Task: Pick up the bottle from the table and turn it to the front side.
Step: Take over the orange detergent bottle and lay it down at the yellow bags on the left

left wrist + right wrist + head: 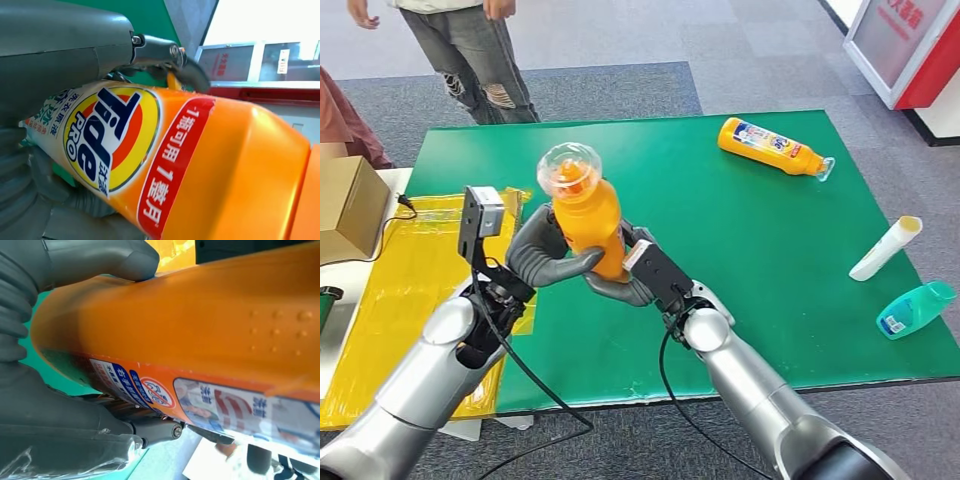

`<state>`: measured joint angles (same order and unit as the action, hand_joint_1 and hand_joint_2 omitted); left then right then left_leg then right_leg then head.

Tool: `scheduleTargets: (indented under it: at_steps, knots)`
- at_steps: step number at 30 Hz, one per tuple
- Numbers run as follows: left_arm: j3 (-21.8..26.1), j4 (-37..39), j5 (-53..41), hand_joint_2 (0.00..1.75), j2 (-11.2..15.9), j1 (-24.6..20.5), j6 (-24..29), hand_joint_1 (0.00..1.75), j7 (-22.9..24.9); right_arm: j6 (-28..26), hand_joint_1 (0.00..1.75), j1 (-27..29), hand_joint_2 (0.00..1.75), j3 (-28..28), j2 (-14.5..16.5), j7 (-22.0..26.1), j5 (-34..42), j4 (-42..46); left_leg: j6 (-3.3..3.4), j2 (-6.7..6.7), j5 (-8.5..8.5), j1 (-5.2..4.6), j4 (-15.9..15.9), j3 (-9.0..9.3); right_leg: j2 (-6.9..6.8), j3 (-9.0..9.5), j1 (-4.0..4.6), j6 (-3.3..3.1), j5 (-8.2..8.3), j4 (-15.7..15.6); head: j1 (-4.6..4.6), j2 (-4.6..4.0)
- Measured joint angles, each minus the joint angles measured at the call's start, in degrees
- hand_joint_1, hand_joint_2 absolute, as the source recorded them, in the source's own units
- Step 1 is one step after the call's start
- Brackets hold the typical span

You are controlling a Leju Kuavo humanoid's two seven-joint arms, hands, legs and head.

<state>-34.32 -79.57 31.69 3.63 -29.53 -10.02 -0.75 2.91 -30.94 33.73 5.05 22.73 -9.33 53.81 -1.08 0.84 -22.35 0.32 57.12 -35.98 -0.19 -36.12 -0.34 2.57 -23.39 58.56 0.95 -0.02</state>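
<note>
An orange Tide detergent bottle [586, 215] with a clear cap is held up over the green mat [743, 250], cap end tilted toward me. My left hand [543, 250] wraps its lower body from the left, thumb across the front. My right hand [626, 285] grips the base from below and the right. The left wrist view shows the front Tide label on the bottle [188, 165] beneath my left hand [56, 55]. The right wrist view shows the back label side of the bottle [188, 325] held in my right hand [49, 405].
A second orange bottle [773, 147] lies at the mat's far right. A white tube [886, 248] and a teal bottle [916, 308] lie near the right edge. A yellow bag [410, 290] and a cardboard box [346, 205] sit left. A person [471, 50] stands behind the table.
</note>
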Motion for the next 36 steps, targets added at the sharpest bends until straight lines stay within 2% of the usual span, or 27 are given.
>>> scheduleTargets:
  at_steps: [12,14,16,18,26,30,36]
  knots:
    - [0.03,0.81,-2.63,1.75,0.0,-0.09,0.32,1.75,-0.23,-0.05,1.75,-0.17,1.75,0.02,0.31,-0.57,-0.87,-0.95,0.0,0.0,0.0,0.0,0.0,0.0,0.0,0.0,0.0,0.0,0.0,0.0,-0.01,0.0]
    - [0.02,0.91,-2.82,1.75,0.0,-0.07,0.44,1.75,-0.24,-0.05,1.66,-0.24,1.75,0.01,0.39,-0.65,-0.87,-1.25,0.0,0.0,0.0,0.0,0.0,0.0,0.0,0.0,0.0,0.0,0.0,0.0,-0.01,0.0]
    - [-0.01,0.98,-2.9,1.75,0.0,-0.04,0.52,1.75,-0.25,-0.07,0.79,-0.39,1.75,0.0,0.48,-0.7,-0.85,-1.63,0.0,0.0,0.0,0.0,0.0,0.0,0.0,0.0,0.0,0.0,0.0,0.0,0.0,0.0]
    - [-0.01,1.01,-3.37,1.75,0.0,0.01,0.69,1.75,-0.39,-0.17,0.0,-0.64,1.75,-0.03,0.61,-0.89,-0.8,-2.25,0.0,0.0,0.0,0.0,0.0,0.0,0.0,0.0,0.0,0.0,0.0,0.0,0.0,0.0]
    - [-0.04,0.56,-7.14,1.75,0.0,0.67,2.11,1.75,-2.62,-0.56,0.0,-2.16,1.75,-0.3,1.0,-1.8,-0.57,-5.05,0.0,0.03,0.0,0.0,0.0,0.0,0.02,-0.02,0.0,0.0,0.0,0.0,-0.01,0.0]
    - [0.18,-4.41,-12.27,1.75,-0.17,0.21,4.56,1.75,-5.67,-1.23,0.0,-1.14,1.75,-0.85,1.03,-3.26,-0.63,-9.05,0.0,0.0,-0.01,-0.01,0.0,-0.08,-0.01,-0.02,0.0,0.0,0.0,0.0,-0.01,0.0]
    - [0.78,-7.92,-17.89,1.75,-0.05,0.46,6.93,1.75,-7.87,-1.76,0.0,-0.21,1.75,-2.13,0.95,-3.82,-0.91,-10.13,0.0,-0.02,-0.01,-0.01,0.0,-0.09,-0.02,-0.01,0.0,0.0,0.0,0.0,-0.02,0.0]
